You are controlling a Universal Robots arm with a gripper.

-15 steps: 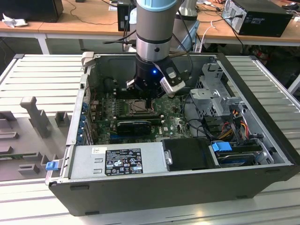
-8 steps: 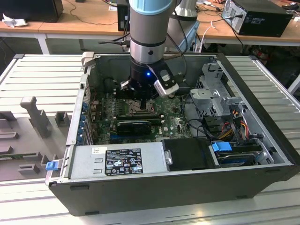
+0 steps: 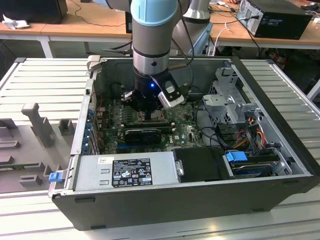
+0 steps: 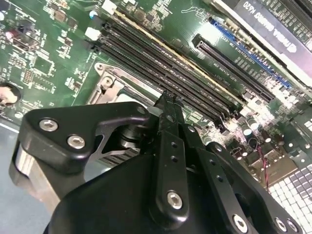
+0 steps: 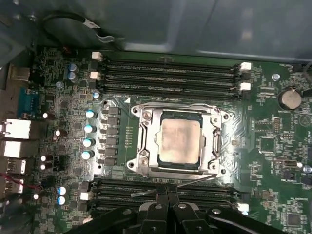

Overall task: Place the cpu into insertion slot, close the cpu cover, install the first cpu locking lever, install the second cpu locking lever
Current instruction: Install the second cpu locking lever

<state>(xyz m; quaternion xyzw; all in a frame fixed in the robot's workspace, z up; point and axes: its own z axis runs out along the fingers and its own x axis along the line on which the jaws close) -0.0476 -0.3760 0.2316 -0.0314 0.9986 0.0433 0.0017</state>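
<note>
Pincer [image 5: 168, 191] pressed together beside the cpu cover [image 5: 179, 141], cpu [image 5: 180, 140] beneath its window.

Tan cpu [image 5: 180, 141] seated in insertion slot [image 5: 213, 142], cpu cover [image 5: 152, 142] closed

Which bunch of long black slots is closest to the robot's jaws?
The near bunch, right at the tips of the jaws, on their side of the cpu. The far bunch lies beyond the cpu, beside the case wall.
</note>
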